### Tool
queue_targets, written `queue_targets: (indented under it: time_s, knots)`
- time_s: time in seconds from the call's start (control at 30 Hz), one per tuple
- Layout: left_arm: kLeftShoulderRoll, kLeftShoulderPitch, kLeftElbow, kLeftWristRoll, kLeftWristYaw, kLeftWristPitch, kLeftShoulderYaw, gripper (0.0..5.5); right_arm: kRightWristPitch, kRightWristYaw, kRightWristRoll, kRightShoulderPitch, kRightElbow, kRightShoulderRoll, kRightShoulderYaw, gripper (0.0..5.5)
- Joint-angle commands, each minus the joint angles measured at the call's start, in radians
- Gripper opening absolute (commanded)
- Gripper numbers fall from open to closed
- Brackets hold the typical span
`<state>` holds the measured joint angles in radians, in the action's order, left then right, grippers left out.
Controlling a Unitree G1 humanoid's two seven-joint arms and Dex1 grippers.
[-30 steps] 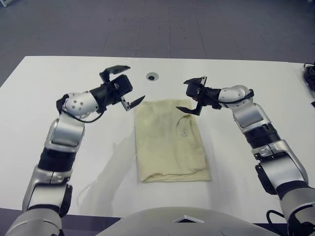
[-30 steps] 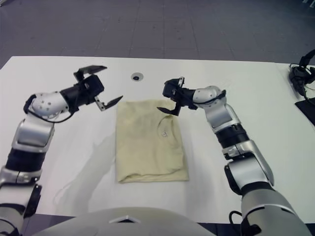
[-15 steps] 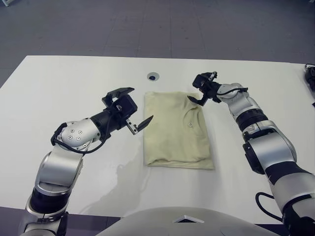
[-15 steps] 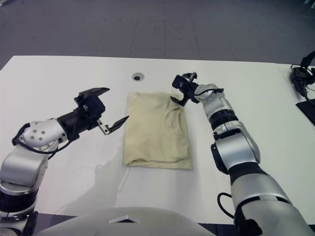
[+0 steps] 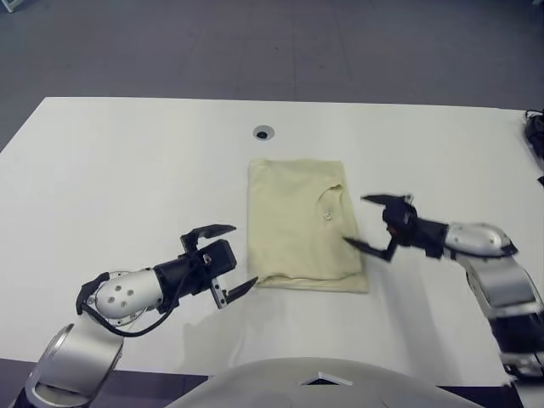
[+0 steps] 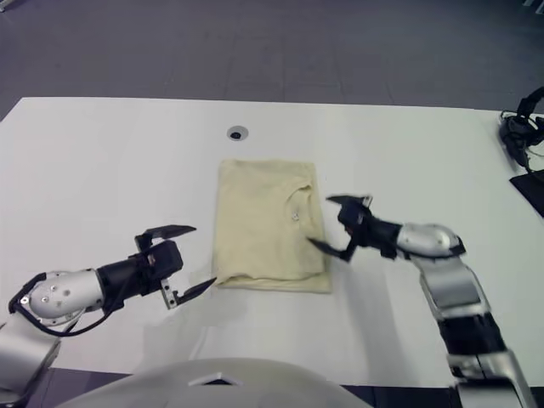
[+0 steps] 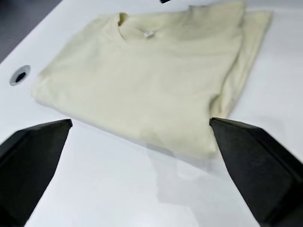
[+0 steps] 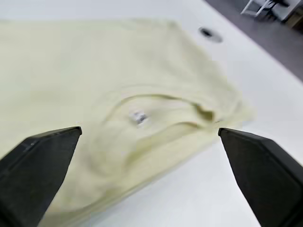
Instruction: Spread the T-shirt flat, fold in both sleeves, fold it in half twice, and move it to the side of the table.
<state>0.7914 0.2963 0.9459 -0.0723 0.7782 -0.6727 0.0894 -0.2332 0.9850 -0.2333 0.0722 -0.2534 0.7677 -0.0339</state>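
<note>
The T-shirt (image 5: 302, 225) lies mid-tabletop (image 5: 127, 161) as a narrow rectangle. Its long axis runs 12 to 6 o'clock, with the collar toward its 3 o'clock side. The left tool (image 5: 243, 253), fingers spread wide, sits just off the near-left corner, with the shirt at its 1 o'clock. The right tool (image 5: 355, 220), likewise spread, is at the 3 o'clock edge; whether it touches the cloth I cannot tell. Both sit close to the near hem, probably ready to fold it toward 12. Bare tabletop lies at 9 and 3, and a cable hole (image 5: 263, 133) sits just beyond 12.

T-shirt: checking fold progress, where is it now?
In the head views the folded T-shirt lies mid-table, nearer than the round hole, between the open left gripper and right gripper.
</note>
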Motion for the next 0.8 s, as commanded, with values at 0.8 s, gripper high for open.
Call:
queue_targets:
  time_s: [0.8]
  knots:
    - [0.055, -0.08, -0.234, 0.59, 0.043, 0.423, 0.412, 3.5, 0.429, -0.082, 0.593, 0.185, -0.178, 0.195, -0.14, 4.11]
